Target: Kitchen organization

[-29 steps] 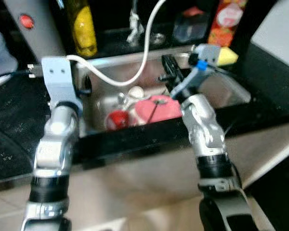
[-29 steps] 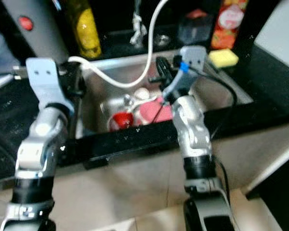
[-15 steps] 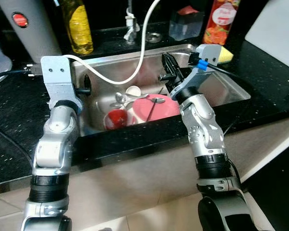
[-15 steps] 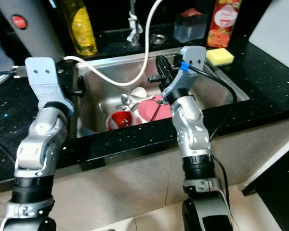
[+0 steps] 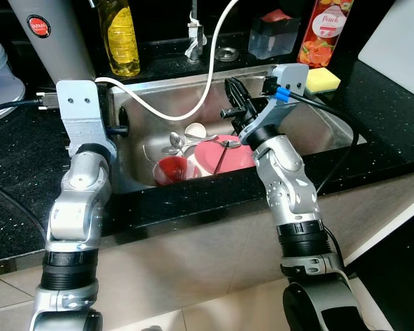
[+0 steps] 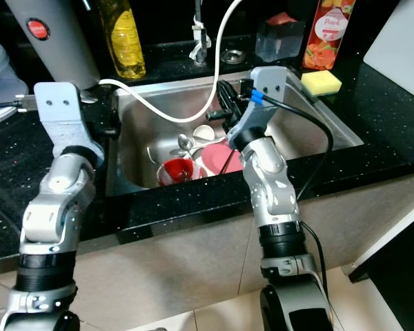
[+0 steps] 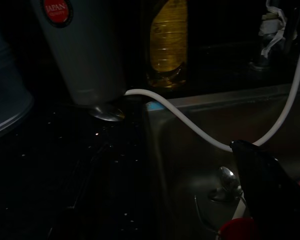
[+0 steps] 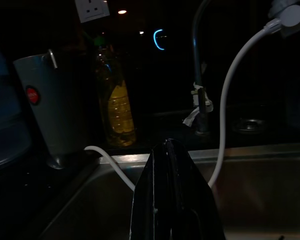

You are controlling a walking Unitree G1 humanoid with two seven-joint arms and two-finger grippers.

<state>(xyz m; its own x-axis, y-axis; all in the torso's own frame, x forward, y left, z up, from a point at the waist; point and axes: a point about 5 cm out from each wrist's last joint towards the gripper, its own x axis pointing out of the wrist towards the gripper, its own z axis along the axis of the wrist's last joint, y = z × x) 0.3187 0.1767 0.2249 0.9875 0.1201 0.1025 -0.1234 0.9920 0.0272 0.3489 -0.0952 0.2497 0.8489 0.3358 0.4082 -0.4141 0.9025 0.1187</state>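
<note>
One steel sink (image 5: 331,127) set in the black desk (image 5: 386,103); inside it one pink plate (image 5: 224,155), one red cup (image 5: 169,167) just beside the plate, one small white cup (image 5: 194,129) behind them, and two spoons (image 5: 174,141), a third utensil lying across the plate. One white hose (image 5: 193,103) looping over the sink's back rim. Behind the sink: one yellow oil bottle (image 5: 119,38), one grey canister (image 5: 52,34), one juice carton (image 5: 321,31), one clear tub (image 5: 272,34), one yellow sponge (image 5: 322,81).

Plate's near edge cut off by the sink's front wall; wrist views very dark.

Right tool (image 5: 236,93) raised above the sink's middle, fingers pressed together, gripping nothing. Left tool (image 5: 119,124) at the sink's left rim, mostly hidden by its wrist block; fingers' state not discernible
</note>
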